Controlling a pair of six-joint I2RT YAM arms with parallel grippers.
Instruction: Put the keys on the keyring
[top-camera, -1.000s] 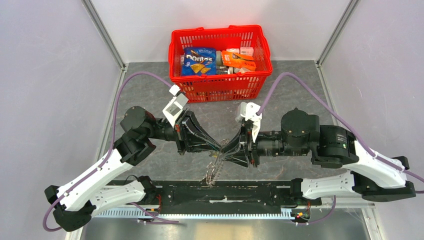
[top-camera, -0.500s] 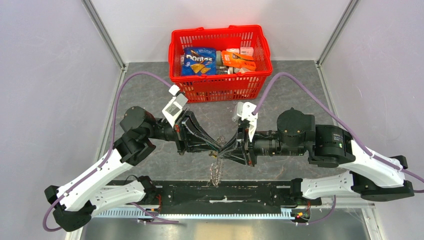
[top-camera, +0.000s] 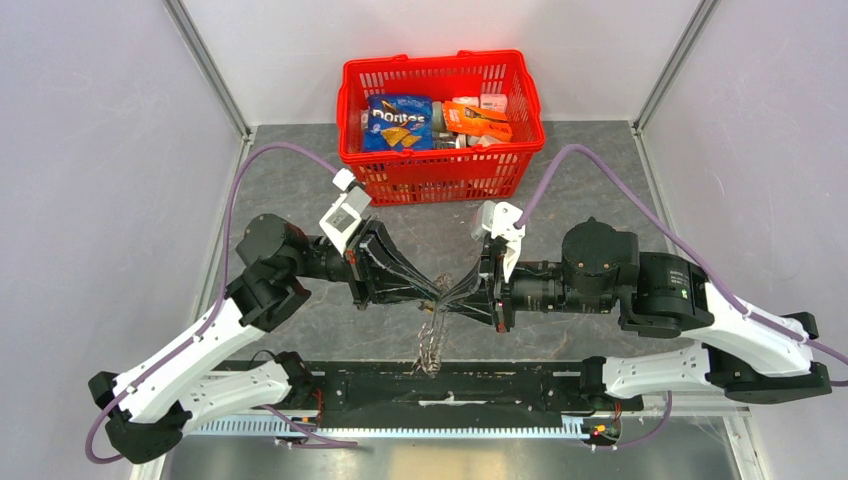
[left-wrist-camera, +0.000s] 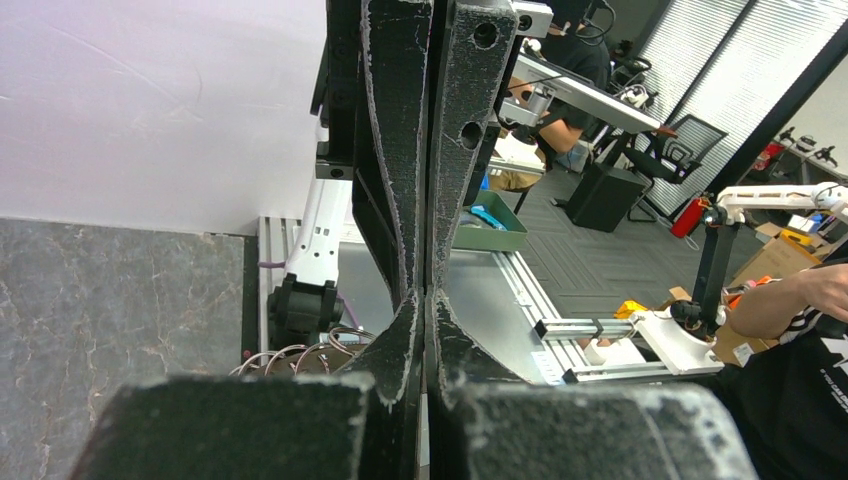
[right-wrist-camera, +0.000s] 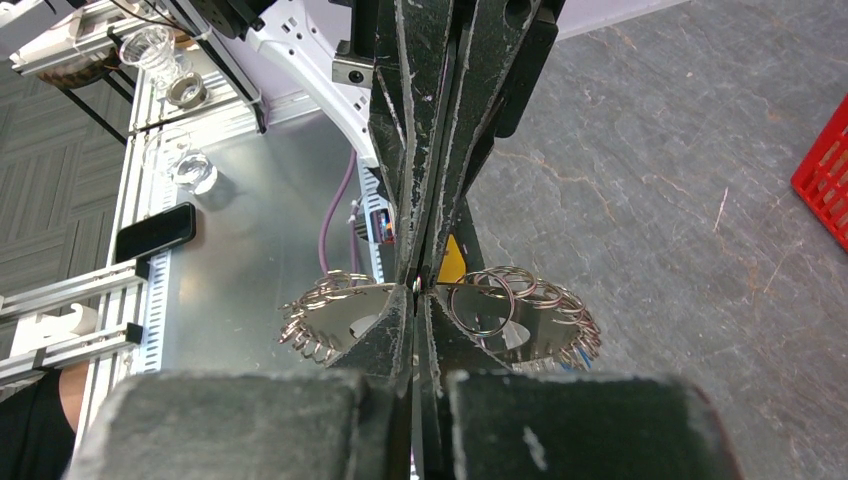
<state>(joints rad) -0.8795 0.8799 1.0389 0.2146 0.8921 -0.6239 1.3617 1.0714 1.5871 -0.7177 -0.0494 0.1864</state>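
My left gripper (top-camera: 437, 292) and right gripper (top-camera: 451, 297) meet tip to tip above the table, both with jaws pressed together. The keyring (top-camera: 431, 346), a toothed silver disc strung with small rings, hangs on edge below them. In the right wrist view my right gripper (right-wrist-camera: 415, 290) pinches the keyring (right-wrist-camera: 340, 322) at its rim. A yellow key head (right-wrist-camera: 452, 262) shows just behind, at the left gripper's fingertips. In the left wrist view my left gripper (left-wrist-camera: 422, 296) is shut, and a few of the keyring's loops (left-wrist-camera: 300, 355) show to its left. The dark key is hidden.
A red basket (top-camera: 440, 178) of snack packets stands at the back of the grey table, just behind the grippers. A black rail (top-camera: 520, 386) runs along the near edge, under the hanging keyring. Walls close in on both sides.
The right arm slid slightly left, then back right. The grippers stay joined at the same spot. The hanging keyring swung a little below them.
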